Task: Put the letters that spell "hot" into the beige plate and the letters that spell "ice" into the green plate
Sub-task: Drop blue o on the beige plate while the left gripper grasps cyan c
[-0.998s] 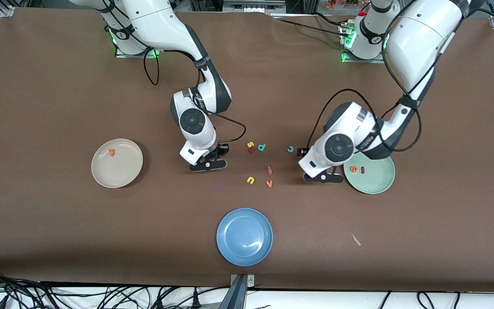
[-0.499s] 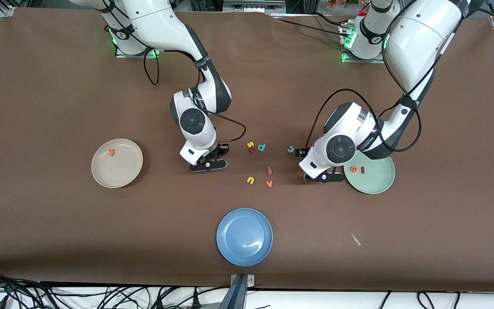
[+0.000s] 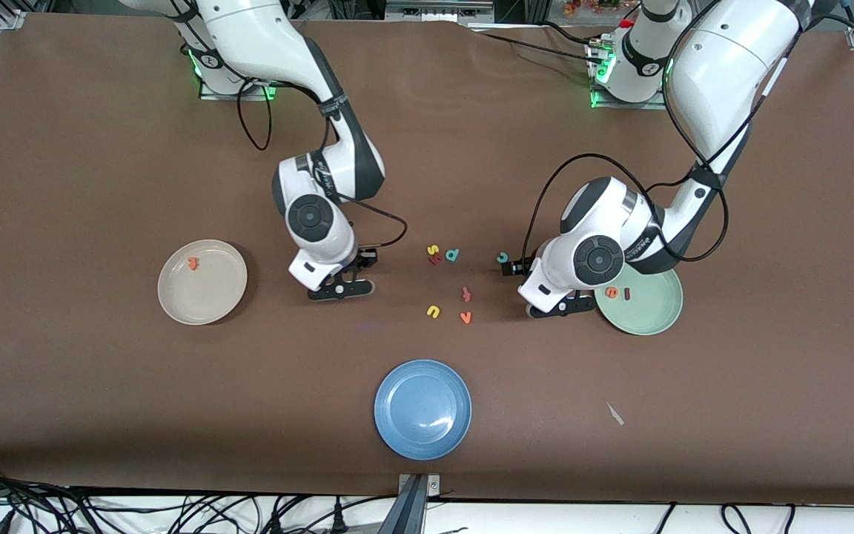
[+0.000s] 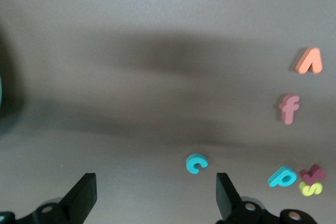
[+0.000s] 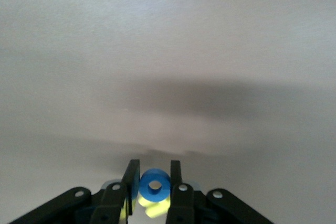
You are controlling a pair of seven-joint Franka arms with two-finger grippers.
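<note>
The right gripper point(image 3: 339, 286), in the middle of the front view over bare counter point(image 3: 101, 408), is pinched on the blue o point(image 5: 155, 186). A yellow piece point(image 5: 151, 209) shows under it, probably the h, taken in the same grip. Both belong in the beige plate point(image 3: 175, 308) toward the right arm's end, where the orange t point(image 3: 193, 263) lies. The left gripper point(image 4: 155, 195) is spread wide just beside the green plate point(image 3: 657, 320), which holds the orange e point(image 3: 611, 292) and red i point(image 3: 627, 294). It appears lined up on the teal c point(image 4: 196, 163), the last "ice" letter out on the counter.
</note>
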